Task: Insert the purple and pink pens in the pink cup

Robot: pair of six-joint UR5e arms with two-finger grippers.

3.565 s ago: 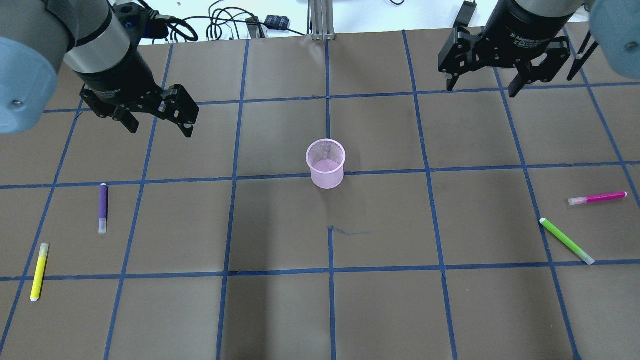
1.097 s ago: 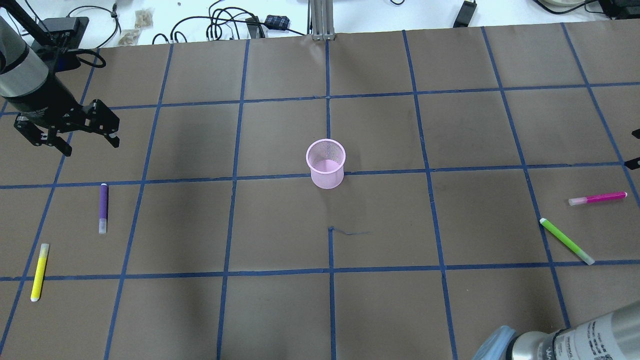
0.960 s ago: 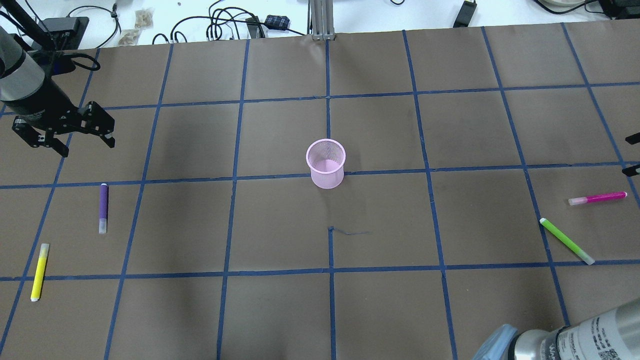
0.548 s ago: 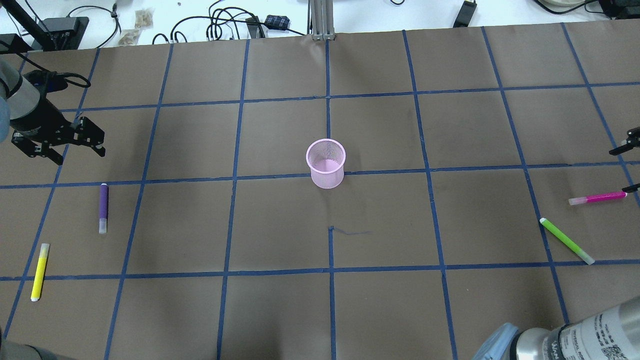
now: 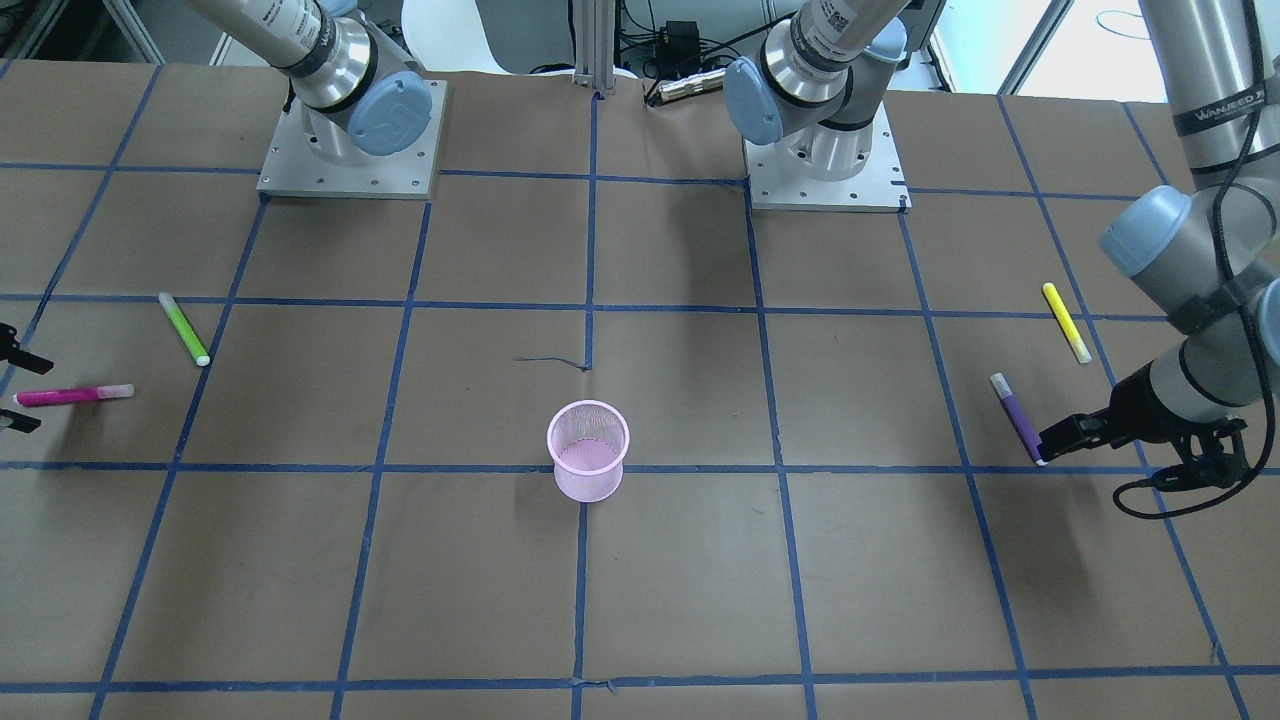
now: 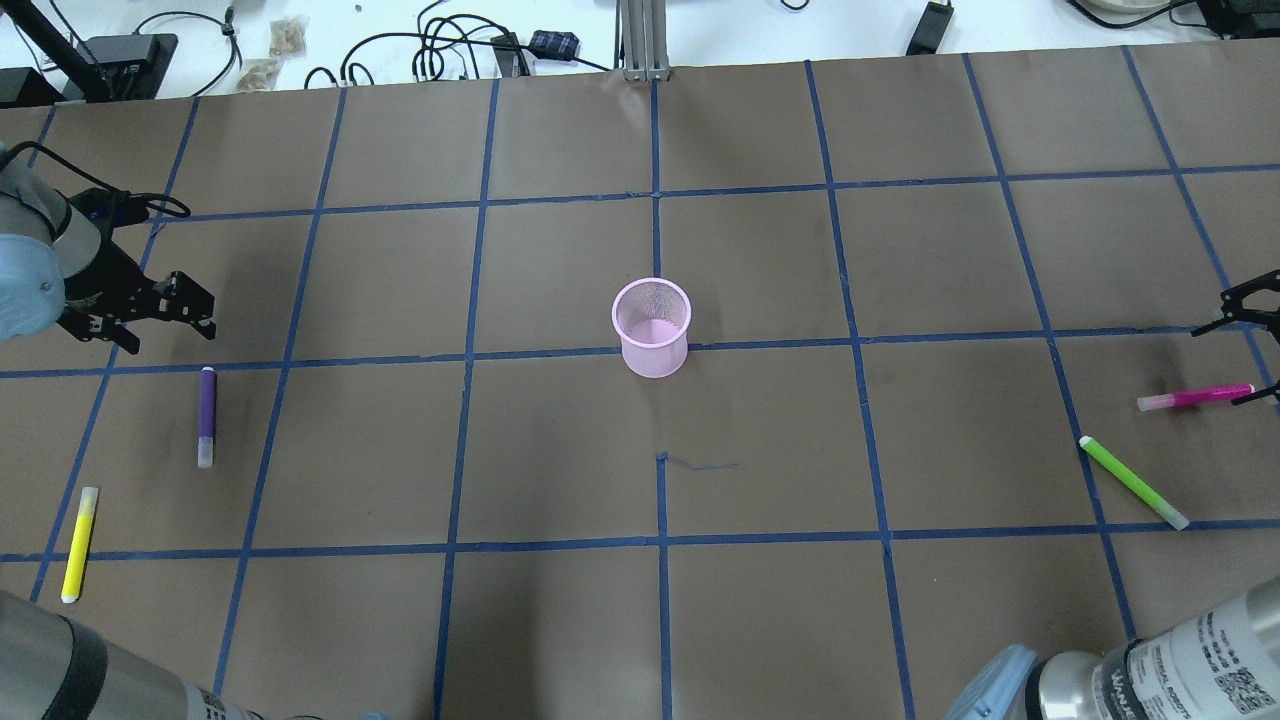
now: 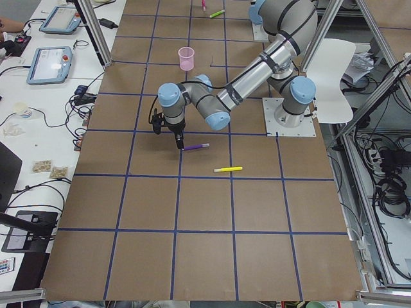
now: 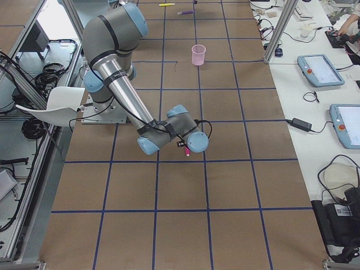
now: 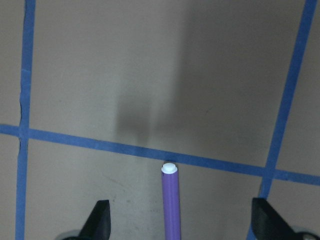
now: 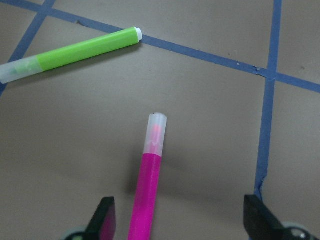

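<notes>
The pink mesh cup [image 6: 651,327] stands upright mid-table, also in the front view [image 5: 588,450]. The purple pen [image 6: 206,415] lies flat on the left side. My left gripper [image 6: 165,332] is open and empty, low over the pen's far end. In the left wrist view that pen [image 9: 171,205] lies between the fingers [image 9: 100,222]. The pink pen [image 6: 1195,396] lies flat at the far right. My right gripper [image 6: 1240,350] is open and empty, straddling its coloured end. The right wrist view shows the pink pen [image 10: 147,185] between the fingers [image 10: 102,220].
A yellow pen [image 6: 78,545] lies nearer than the purple one, at the left edge. A green pen [image 6: 1133,482] lies just nearer than the pink one, also in the right wrist view [image 10: 75,52]. Cables [image 6: 440,50] run along the far table edge.
Both arms have swung outward from the back of the table and come down. The left gripper has moved toward the purple pen's far end, the right over the pink pen's end. No pen has moved.
</notes>
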